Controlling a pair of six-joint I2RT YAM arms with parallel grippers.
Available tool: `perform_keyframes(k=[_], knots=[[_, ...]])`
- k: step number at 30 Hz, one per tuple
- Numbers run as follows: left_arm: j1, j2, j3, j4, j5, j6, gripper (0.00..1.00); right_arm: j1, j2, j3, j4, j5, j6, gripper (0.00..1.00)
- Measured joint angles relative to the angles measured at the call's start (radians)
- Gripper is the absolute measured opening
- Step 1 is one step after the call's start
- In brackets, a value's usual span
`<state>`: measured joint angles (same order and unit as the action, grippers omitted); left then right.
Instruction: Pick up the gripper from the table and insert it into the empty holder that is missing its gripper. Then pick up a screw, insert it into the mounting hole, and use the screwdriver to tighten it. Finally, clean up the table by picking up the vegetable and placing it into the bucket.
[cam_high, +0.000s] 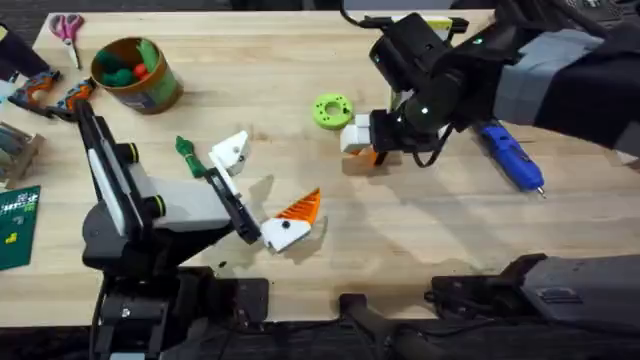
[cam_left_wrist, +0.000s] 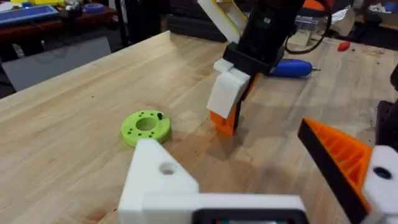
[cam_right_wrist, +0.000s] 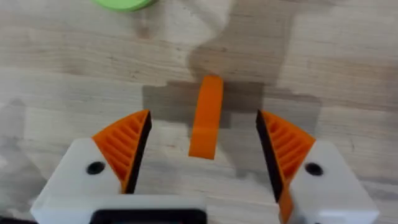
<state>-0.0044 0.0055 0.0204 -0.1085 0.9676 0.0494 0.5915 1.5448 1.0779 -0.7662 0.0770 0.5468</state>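
Right fingers spread around orange tip | left fingers apart, 1 bare | close off-centre and you'll flick it away.

No readable text, labels or numbers anywhere.

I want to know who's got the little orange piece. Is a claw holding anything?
No. The right claw is open around the orange piece, not touching it. The left claw is open with nothing in it.

Right claw spread wide astride the gripper; bare table beyond, green disc further off to one side.
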Motion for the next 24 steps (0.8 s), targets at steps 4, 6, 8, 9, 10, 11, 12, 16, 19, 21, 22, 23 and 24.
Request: perform_keyframes(k=[4, 6, 8, 9, 10, 11, 12, 16, 19, 21, 22, 23, 24], knots=[[0.0, 0.0, 0.0, 0.0, 0.0, 0.0, 0.985, 0.0, 0.0, 0.0, 0.0, 0.033, 0.0, 0.958], [0.0, 0.0, 0.0, 0.0, 0.0, 0.0, 0.985, 0.001, 0.0, 0.0, 0.0, 0.042, 0.0, 0.948], [0.0, 0.0, 0.0, 0.0, 0.0, 0.0, 0.985, 0.008, 0.0, 0.0, 0.0, 0.051, 0.0, 0.938], [0.0, 0.0, 0.0, 0.0, 0.0, 0.0, 0.985, 0.013, 0.0, 0.0, 0.001, 0.055, 0.0, 0.937], [0.0, 0.0, 0.0, 0.0, 0.0, 0.0, 0.985, 0.02, 0.0, 0.0, 0.002, 0.059, 0.0, 0.936], [0.0, 0.0, 0.0, 0.0, 0.0, 0.0, 0.985, 0.029, 0.0, 0.0, 0.003, 0.066, 0.0, 0.935], [0.0, 0.0, 0.0, 0.0, 0.0, 0.0, 0.985, 0.037, 0.0, 0.0, 0.004, 0.075, 0.0, 0.936], [0.0, 0.0, 0.0, 0.0, 0.0, 0.0, 0.985, 0.052, 0.0, 0.0, 0.005, 0.099, 0.0, 0.936], [0.0, 0.0, 0.0, 0.0, 0.0, 0.0, 0.985, 0.052, 0.0, 0.0, 0.005, 0.108, 0.008, 0.919], [0.0, 0.0, 0.0, 0.0, 0.0, 0.0, 0.985, 0.052, 0.0, 0.0, 0.004, 0.112, 0.015, 0.886], [0.0, 0.0, 0.0, 0.0, 0.0, 0.0, 0.985, 0.052, 0.0, 0.0, 0.005, 0.114, 0.02, 0.854], [0.0, 0.0, 0.0, 0.0, 0.0, 0.0, 0.985, 0.052, 0.0, 0.0, 0.005, 0.114, 0.023, 0.816], [0.0, 0.0, 0.0, 0.0, 0.0, 0.0, 0.985, 0.052, 0.0, 0.0, 0.004, 0.114, 0.029, 0.766]])
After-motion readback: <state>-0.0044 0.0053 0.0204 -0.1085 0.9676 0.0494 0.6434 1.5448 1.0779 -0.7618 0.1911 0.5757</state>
